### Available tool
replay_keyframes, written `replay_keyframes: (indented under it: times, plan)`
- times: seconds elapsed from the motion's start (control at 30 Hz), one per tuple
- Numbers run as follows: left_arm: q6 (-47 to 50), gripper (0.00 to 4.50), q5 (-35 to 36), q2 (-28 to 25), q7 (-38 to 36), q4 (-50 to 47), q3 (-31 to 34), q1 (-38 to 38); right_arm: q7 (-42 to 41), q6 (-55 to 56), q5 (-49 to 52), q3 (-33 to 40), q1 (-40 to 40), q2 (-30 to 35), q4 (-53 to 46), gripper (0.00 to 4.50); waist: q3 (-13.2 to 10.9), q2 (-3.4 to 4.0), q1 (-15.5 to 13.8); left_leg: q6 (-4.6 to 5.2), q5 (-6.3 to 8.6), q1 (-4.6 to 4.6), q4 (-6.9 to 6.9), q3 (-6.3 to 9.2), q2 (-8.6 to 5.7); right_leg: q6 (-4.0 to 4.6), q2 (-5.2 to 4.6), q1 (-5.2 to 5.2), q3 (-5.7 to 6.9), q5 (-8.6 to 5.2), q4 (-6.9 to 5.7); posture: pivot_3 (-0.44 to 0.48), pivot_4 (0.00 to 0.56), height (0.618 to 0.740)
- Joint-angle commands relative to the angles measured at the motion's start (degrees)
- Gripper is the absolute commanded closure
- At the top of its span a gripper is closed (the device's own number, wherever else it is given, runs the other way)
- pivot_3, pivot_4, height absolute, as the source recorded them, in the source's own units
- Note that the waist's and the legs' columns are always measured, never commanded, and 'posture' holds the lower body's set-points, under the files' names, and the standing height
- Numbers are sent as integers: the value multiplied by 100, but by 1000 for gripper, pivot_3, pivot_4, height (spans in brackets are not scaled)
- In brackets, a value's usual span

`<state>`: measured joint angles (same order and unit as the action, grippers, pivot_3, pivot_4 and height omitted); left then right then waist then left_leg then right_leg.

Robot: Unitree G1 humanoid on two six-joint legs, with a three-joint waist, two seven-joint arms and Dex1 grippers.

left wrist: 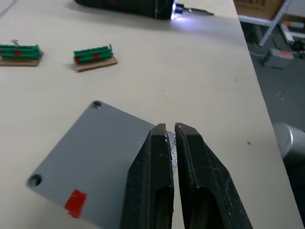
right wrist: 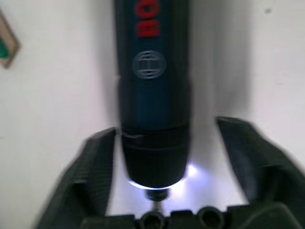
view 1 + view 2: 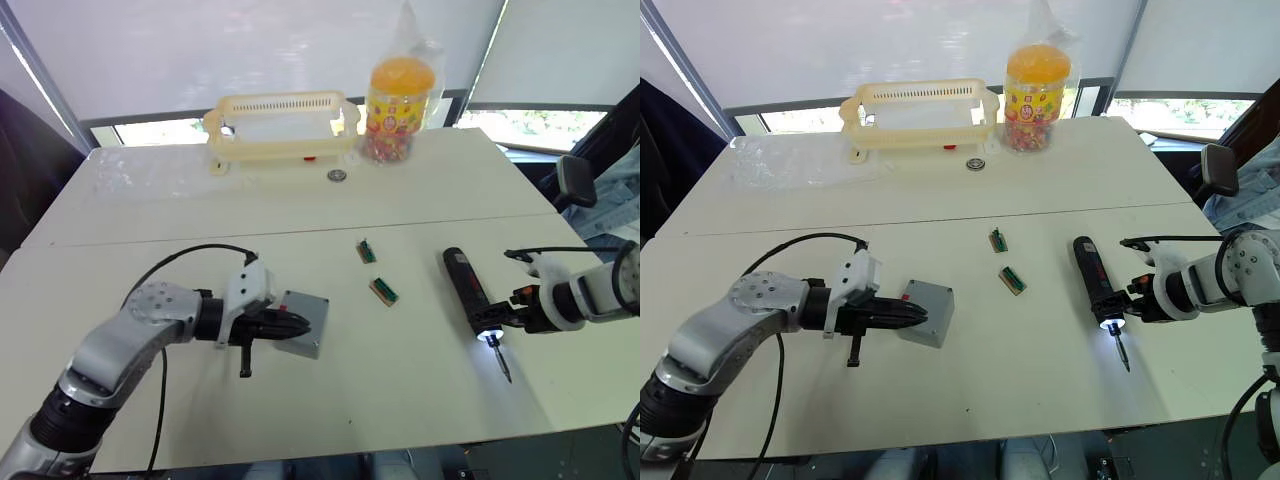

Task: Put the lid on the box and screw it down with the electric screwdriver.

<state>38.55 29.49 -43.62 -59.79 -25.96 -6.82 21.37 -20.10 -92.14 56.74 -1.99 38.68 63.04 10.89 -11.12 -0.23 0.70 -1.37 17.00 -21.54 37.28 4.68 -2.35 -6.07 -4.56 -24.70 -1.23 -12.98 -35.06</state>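
Note:
The grey box (image 3: 300,347) stands on the table left of centre. A flat grey face with corner screw holes and a red mark at one corner lies on top of it, which looks like the lid (image 1: 95,148). My left gripper (image 3: 305,322) is shut, its fingertips (image 1: 159,138) over the lid's near edge. To the right, the black electric screwdriver (image 3: 466,285) lies flat with its tip light on and its bit pointing at the table's front edge. My right gripper (image 3: 1127,305) is open, one finger on each side of the screwdriver's lit front end (image 2: 155,157), with gaps on both sides.
Two small green parts on brown boards (image 3: 367,250) (image 3: 384,291) lie between the box and the screwdriver. At the back stand a cream plastic basket (image 3: 283,125), a jar with an orange lid (image 3: 401,95) and a small round metal piece (image 3: 337,175). The table's front edge runs well clear of both grippers.

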Motion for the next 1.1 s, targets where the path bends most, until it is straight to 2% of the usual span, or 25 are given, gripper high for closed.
replay_keyframes:
  times: [0.03,0.1,0.17,0.23,0.33,0.47,0.6,0.77,1.1]
  plan:
    - [133,4245,264,67,318,112,598,106,-371,592,-533,-2,-41,330,-686,56,0,0,4,0,0,0,0,0,0,0,0,0,0,0,0,0,150,740]
    - [217,4245,317,132,677,419,1060,136,-805,1405,-977,-98,249,529,-1008,56,-5,7,9,0,0,0,1,0,0,-2,0,-1,0,0,-3,0,150,740]
    - [218,4245,301,128,851,558,1265,98,-1128,1771,-1154,-47,522,509,-1080,56,-9,12,52,-1,0,1,4,-3,0,-10,1,-4,0,5,-9,0,150,740]
    - [102,4245,111,174,1134,698,1393,-53,-1409,1976,-845,337,690,153,-1460,56,-9,8,47,-2,-1,7,3,-4,1,-12,6,-3,-1,6,-12,0,150,740]
    - [15,4245,-90,179,1397,574,1403,-500,-1503,2297,-373,783,146,-566,-2722,56,-1,-7,40,-2,-1,11,-5,1,11,-11,15,-2,-1,6,-12,0,150,740]
    - [40,4245,-124,89,1402,224,1270,-1132,-1014,3061,-854,354,-960,-1621,-3890,56,5,-36,-49,-4,1,-9,-11,28,13,-10,11,-11,15,6,-14,0,150,740]
    - [-141,4245,-306,-8,1296,197,1077,-1516,-660,3887,-2030,-593,-1543,-2181,-3969,56,4,-34,-107,-29,-14,-54,13,19,-14,-30,-20,-54,-12,29,-11,0,150,740]
    - [-295,4245,-436,14,1220,206,805,-1562,-727,4354,-2738,-1103,-1777,-2337,-3923,56,4,-34,-129,-29,-14,-76,73,19,-14,-20,-14,-46,-10,43,-7,0,150,740]
    - [-1020,4245,-1125,292,912,1139,-111,-666,-708,4580,-3781,-1859,-1745,-2745,-3756,56,5,-35,-97,-32,-19,-68,77,12,-4,-18,4,-38,3,56,-20,0,150,740]
